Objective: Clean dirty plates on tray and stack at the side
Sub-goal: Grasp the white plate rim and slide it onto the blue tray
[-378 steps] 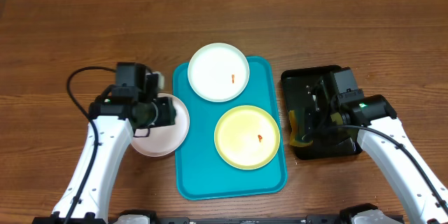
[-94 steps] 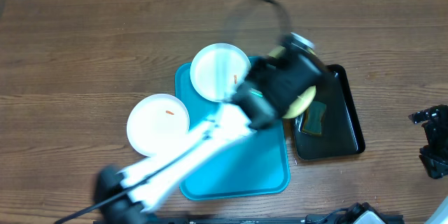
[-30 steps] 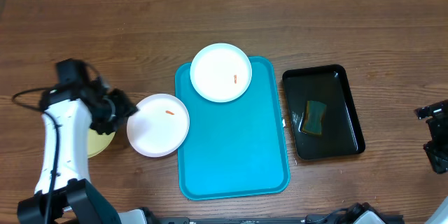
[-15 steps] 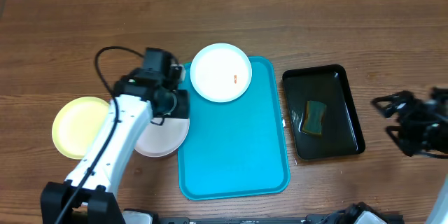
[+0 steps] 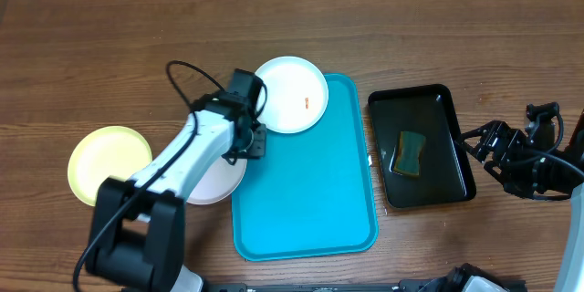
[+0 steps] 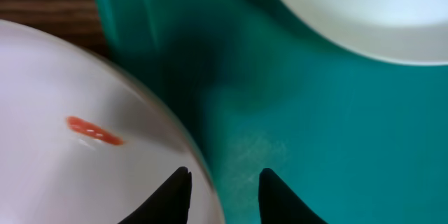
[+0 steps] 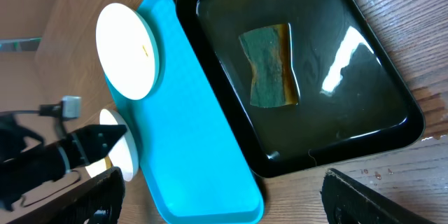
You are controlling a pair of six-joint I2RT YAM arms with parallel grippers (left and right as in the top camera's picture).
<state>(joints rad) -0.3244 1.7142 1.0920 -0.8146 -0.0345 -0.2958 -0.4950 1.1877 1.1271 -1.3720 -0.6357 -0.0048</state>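
now, left gripper (image 6: 220, 194): narrow, fingers only a small gap apart, pointing down at the left edge of the tray, arm reaching in from the near left.
near white plate (image 6: 63, 175): on the counter (image 5: 411, 36) just left of the tray, right rim lapping over the tray's left rim; rim running right beneath the left gripper's left fingertip (image 6: 178, 190); orange speck up and to the left of that fingertip; partly hidden under the left arm from overhead.
tray (image 5: 310, 201): turquoise, mid-counter, long side running away from the robot; its floor showing in the gap between the left gripper's fingers.
far white plate (image 5: 290, 94): on the tray's far left corner, hanging over the rim, orange speck on it; just beyond the left gripper, apart from it.
yellow plate (image 5: 109, 164): on the counter at the far left, well apart from the left gripper.
black tray (image 5: 424, 203): just right of the turquoise tray, green and yellow sponge (image 5: 410, 152) lying inside.
right gripper (image 7: 224, 182): wide open, holding nothing, off to the right of the black tray, well apart from every plate.
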